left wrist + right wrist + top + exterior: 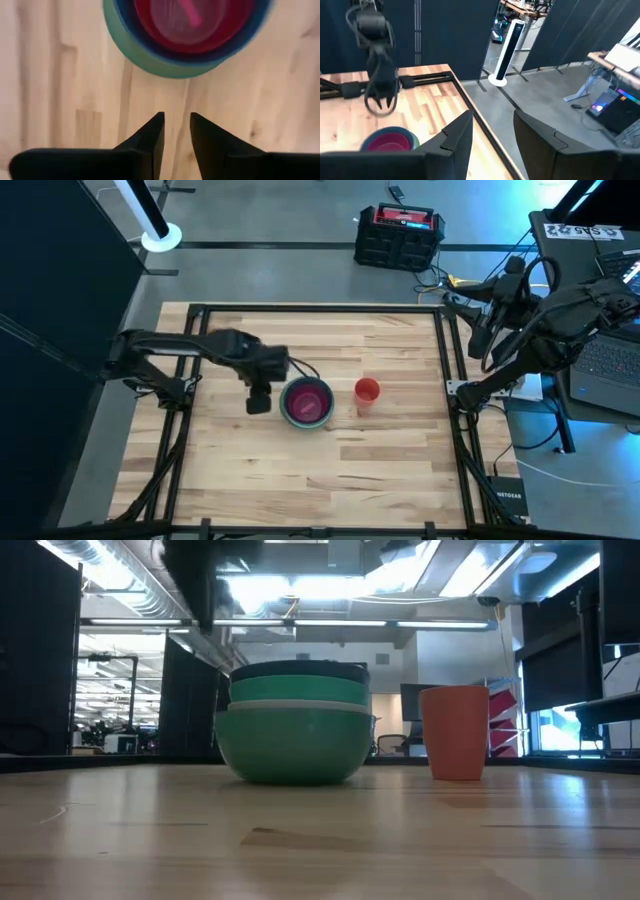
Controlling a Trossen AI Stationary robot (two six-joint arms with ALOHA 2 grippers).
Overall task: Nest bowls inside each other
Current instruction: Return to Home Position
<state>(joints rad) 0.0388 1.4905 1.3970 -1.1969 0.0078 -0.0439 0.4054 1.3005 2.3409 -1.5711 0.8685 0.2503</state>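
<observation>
The bowls stand nested in one stack [306, 402] on the middle of the wooden table. In the low view a pale green bowl [292, 745] rests on the table, with a white rim, a teal bowl and a dark blue one showing above it. The magenta bowl [192, 20] lies innermost. My left gripper [259, 402] hangs above the table just left of the stack, pointing down; its fingers [176, 120] are open by a narrow gap with nothing between them. My right gripper [492, 125] waits open, raised beyond the table's right edge.
A small orange-red cup [367, 390] stands upright on the table just right of the stack [455, 732]. A black frame [445, 360] runs along the table's edges. A laptop and cables lie off the table at the right.
</observation>
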